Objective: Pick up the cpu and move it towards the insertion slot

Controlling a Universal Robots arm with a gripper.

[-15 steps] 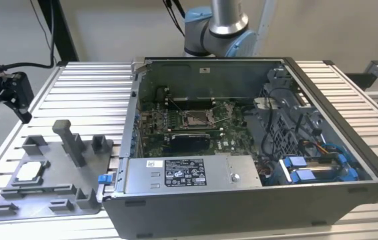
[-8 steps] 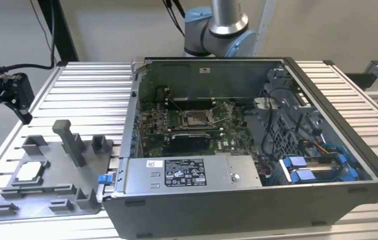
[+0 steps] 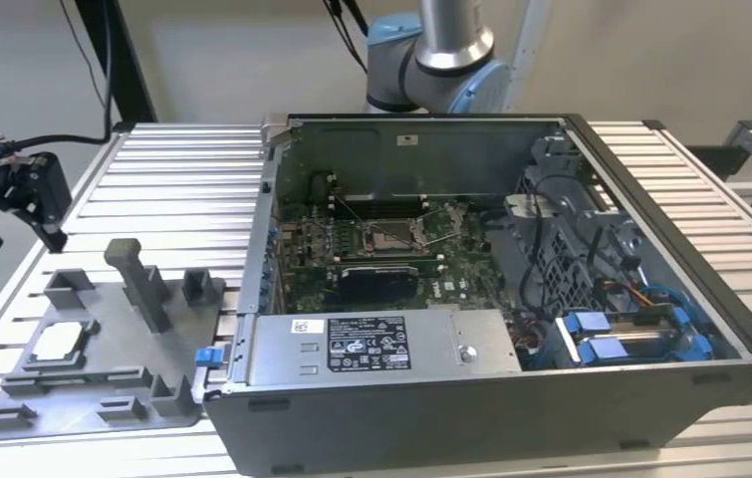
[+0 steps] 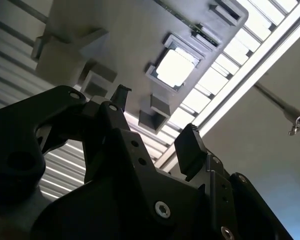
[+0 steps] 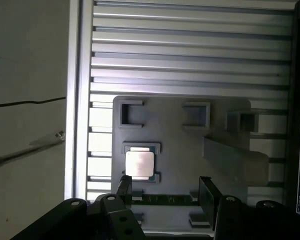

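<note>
A robotics lab or assembly workshop: an industrial robot arm [image 3: 435,60] mounted behind a ribbed aluminium table [image 3: 163,179] carrying an opened computer case [image 3: 482,408] and a grey fixture plate [image 3: 97,344].

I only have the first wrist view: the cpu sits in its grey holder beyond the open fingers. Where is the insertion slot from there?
Observer: The insertion slot is on the motherboard inside the open computer case, to the exterior view's right of the fixture plate.
Operator: How does the end effector stand to the cpu from outside?
Observer: In the exterior view the end effector hangs at the far left, apart from the cpu and the plate.
Operator: And the arm itself?
Observer: The arm rises behind the case, on its far side in the exterior view.
</note>
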